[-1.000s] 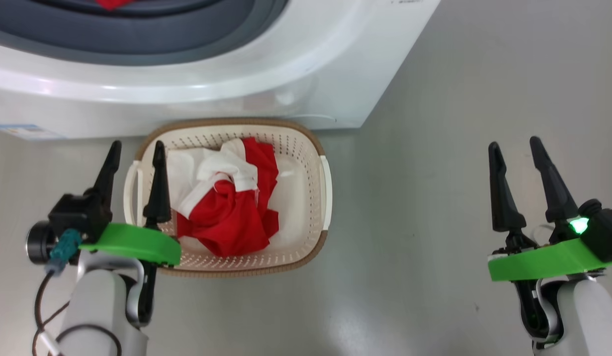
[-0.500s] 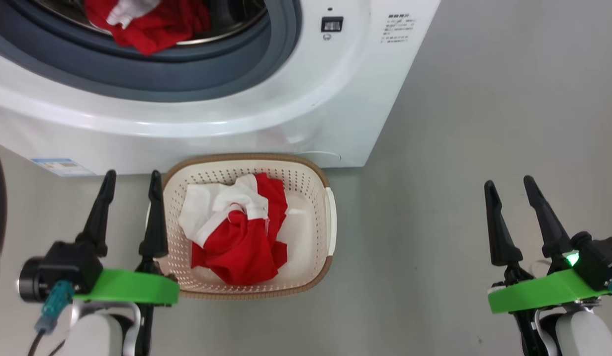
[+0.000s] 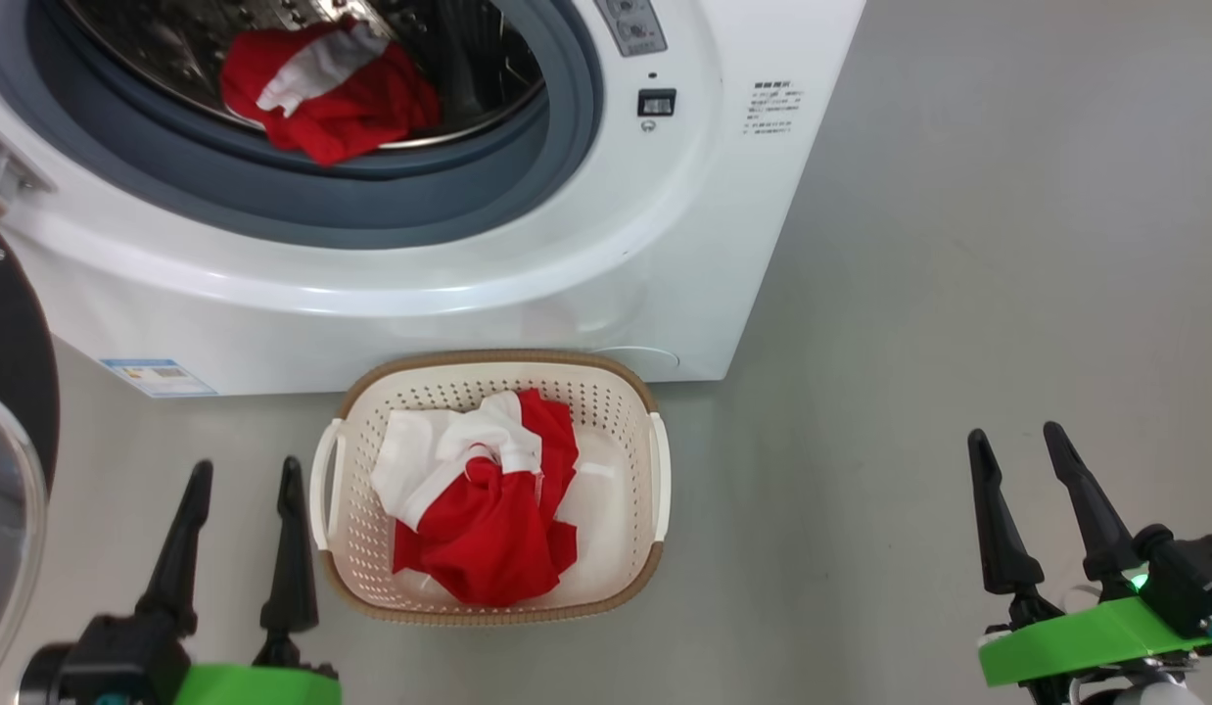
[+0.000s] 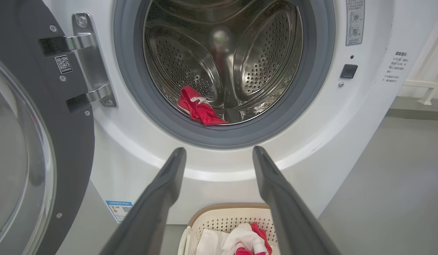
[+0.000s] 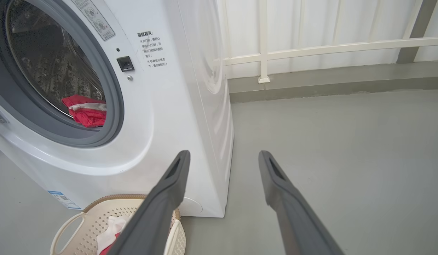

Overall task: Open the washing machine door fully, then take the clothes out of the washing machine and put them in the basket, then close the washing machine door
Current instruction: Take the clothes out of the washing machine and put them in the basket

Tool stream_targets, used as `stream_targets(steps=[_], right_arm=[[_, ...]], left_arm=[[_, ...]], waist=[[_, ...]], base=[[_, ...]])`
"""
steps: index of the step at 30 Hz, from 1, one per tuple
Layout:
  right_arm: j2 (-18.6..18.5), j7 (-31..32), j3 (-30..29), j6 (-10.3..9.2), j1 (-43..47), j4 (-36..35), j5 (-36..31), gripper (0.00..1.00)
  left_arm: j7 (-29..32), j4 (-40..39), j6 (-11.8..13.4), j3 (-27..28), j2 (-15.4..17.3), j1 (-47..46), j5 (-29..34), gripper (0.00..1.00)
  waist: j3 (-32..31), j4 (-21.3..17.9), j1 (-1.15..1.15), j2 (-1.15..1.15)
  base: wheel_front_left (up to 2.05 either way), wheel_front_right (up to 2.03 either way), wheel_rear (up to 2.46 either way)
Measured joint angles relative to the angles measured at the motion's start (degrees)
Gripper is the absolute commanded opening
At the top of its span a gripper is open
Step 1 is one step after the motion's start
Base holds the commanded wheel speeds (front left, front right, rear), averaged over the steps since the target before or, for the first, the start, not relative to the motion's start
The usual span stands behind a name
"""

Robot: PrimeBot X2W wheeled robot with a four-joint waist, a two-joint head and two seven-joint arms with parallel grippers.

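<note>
We are looking higher than a second ago. Our head camera is tilting up, so the big white boxy front-loading washing machine [image 3: 586,274] is showing its perforated steel drum [image 4: 222,53], while nothing on the floor is shifting. The large round black-rimmed glass door [image 4: 31,141] is standing swung wide at our left. The small cream perforated plastic basket with a brown rim [image 3: 489,367] is sitting just before the machine, holding one bundle of red-and-white fabric clothes [image 3: 479,519]. A second red bundle [image 3: 322,98] is lying at the drum's front lip, so we are judging the unloading as half done. The left gripper [image 3: 246,463] and the right gripper [image 3: 1013,432] are hanging released and empty.

A blue label sticker [image 3: 158,375], a QR code [image 4: 63,64] and a Chinese notice [image 5: 151,49] are showing, all too small to read.
</note>
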Motion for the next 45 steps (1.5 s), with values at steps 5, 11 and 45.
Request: stream_targets(steps=[5, 11, 45], right_arm=[[0.02, 0.00, -0.67, 0.00, 1.21, -0.09, 0.01, 1.00], [0.05, 0.00, -0.63, 0.00, 1.22, -0.10, 0.01, 1.00], [0.15, 0.00, 0.52, 0.00, -9.46, -2.01, 0.09, 1.00]], left_arm=[[0.00, -1.86, 1.31, -0.04, 0.12, 2.71, -0.76, 1.00], [0.00, -2.57, 1.94, -0.35, 0.14, 3.27, -1.24, 1.00], [3.72, 31.70, 2.45, -8.46, 2.87, -48.66, 10.68, 1.00]], waist=[[-0.91, 0.38, 0.00, 0.00], [-1.18, 0.24, 0.00, 0.00], [14.20, -0.60, 0.00, 0.00]], base=[[0.00, 0.00, 0.00], [0.00, 0.00, 0.00], [0.00, 0.00, 0.00]])
